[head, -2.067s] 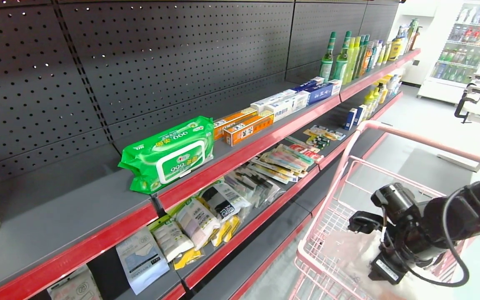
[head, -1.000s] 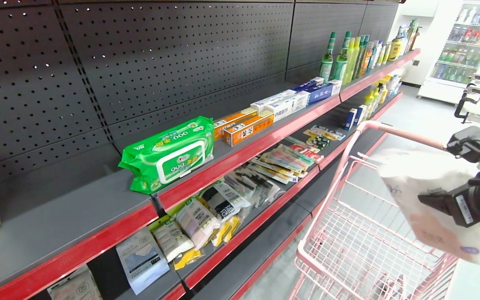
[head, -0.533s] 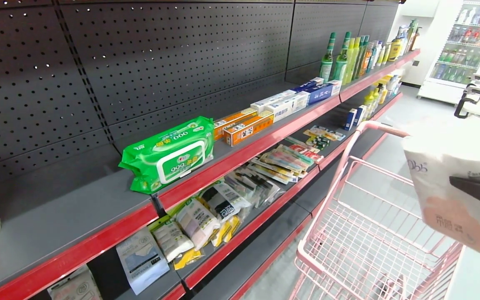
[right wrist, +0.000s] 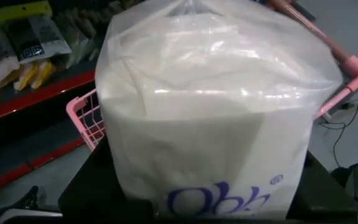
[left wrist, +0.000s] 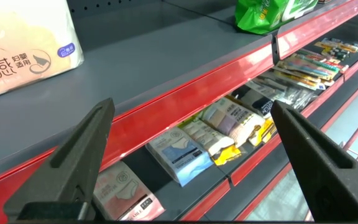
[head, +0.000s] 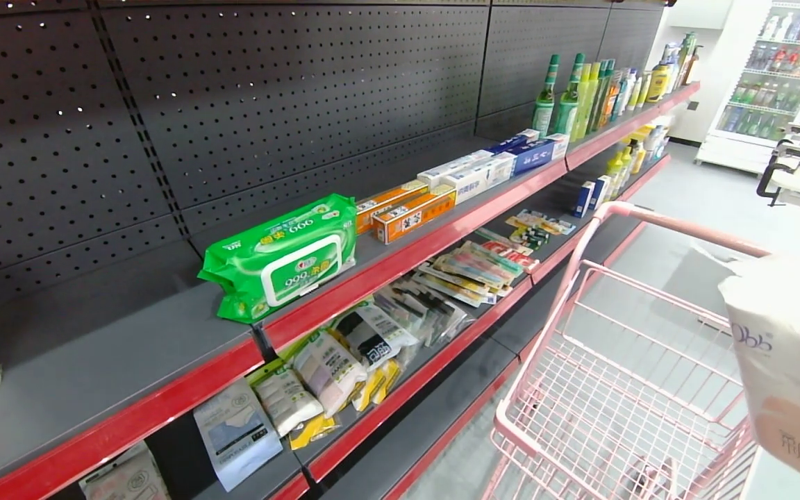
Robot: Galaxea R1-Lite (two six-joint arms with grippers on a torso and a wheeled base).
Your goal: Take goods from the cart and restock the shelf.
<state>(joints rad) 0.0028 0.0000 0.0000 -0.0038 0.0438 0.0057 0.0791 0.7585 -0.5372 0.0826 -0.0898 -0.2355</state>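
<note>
**A:** Where was the tissue pack (head: 785, 361)?

**B:** Out of the cart (head: 681, 228), raised at the robot's right. It was over the cart's right side or just beside it; I couldn't tell which. The right gripper (right wrist: 207, 208) had it clamped, with a dark finger pressed into each flank of the plastic wrap.

**A:** And 2 seconds before?

**B:** That arm was down inside the cart, on the pack. It then rose above the rim. In the last 0.5 seconds it swung further to the robot's right and a little lower.

**A:** So the pick was done?

**B:** I'd judge so. 1 pack was lifted out, and the carry to the shelf (head: 129, 333) was still to come.

**A:** Where would it go?

**B:** Likely on the bare stretch of the upper shelf. That lay between the green wipes (head: 278, 257) and the matching pack (left wrist: 23, 50) already lying at the left.

**A:** And the left gripper (left wrist: 191, 168)?

**B:** It was spread wide and holding nothing, in front of that shelf's red edge, near the matching pack.
</note>
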